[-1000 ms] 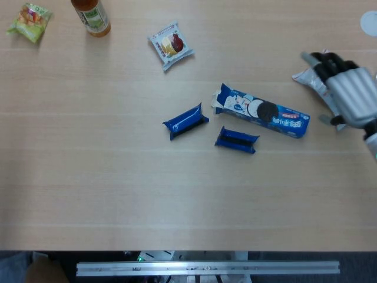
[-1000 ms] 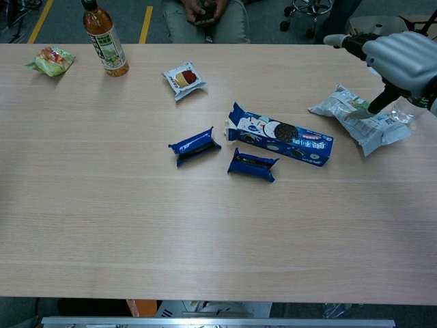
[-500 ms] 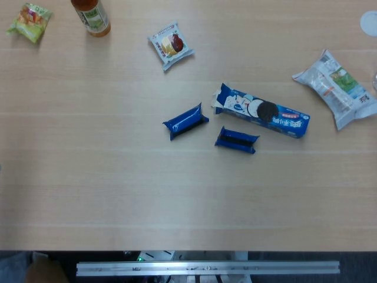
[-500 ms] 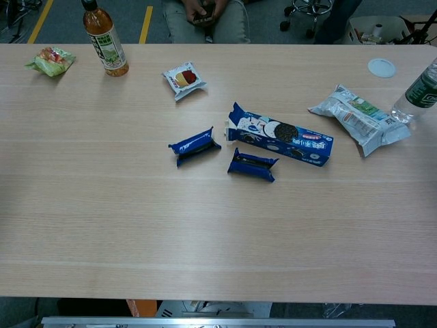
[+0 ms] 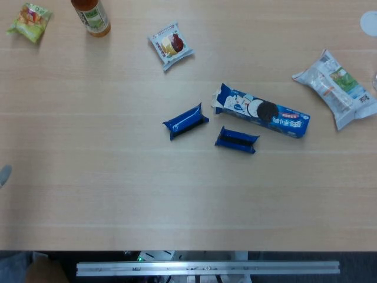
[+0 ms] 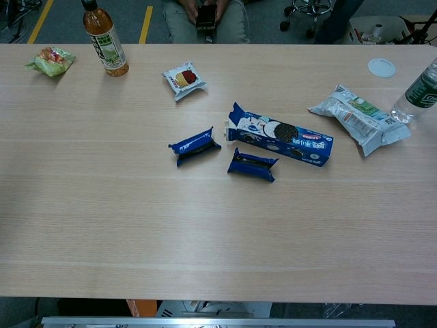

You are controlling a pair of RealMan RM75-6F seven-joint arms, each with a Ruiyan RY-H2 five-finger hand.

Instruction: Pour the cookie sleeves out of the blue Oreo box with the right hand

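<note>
The blue Oreo box lies flat near the table's middle, its torn flap end pointing left; the chest view shows the box too. Two dark blue cookie sleeves lie on the table beside it. One sleeve is left of the flap. The other sleeve lies just in front of the box. Nothing touches any of them. My right hand shows in neither view. A blurred grey sliver at the left edge of the head view looks like part of my left hand; its fingers cannot be made out.
A tea bottle and a green snack bag stand at the far left. A white snack packet lies behind the sleeves. At the right are a silver bag, a white lid and a water bottle.
My right hand, over the silver bag a second ago, has left the view to the right. The grey sliver has appeared at the left edge. Box and sleeves have not moved.
</note>
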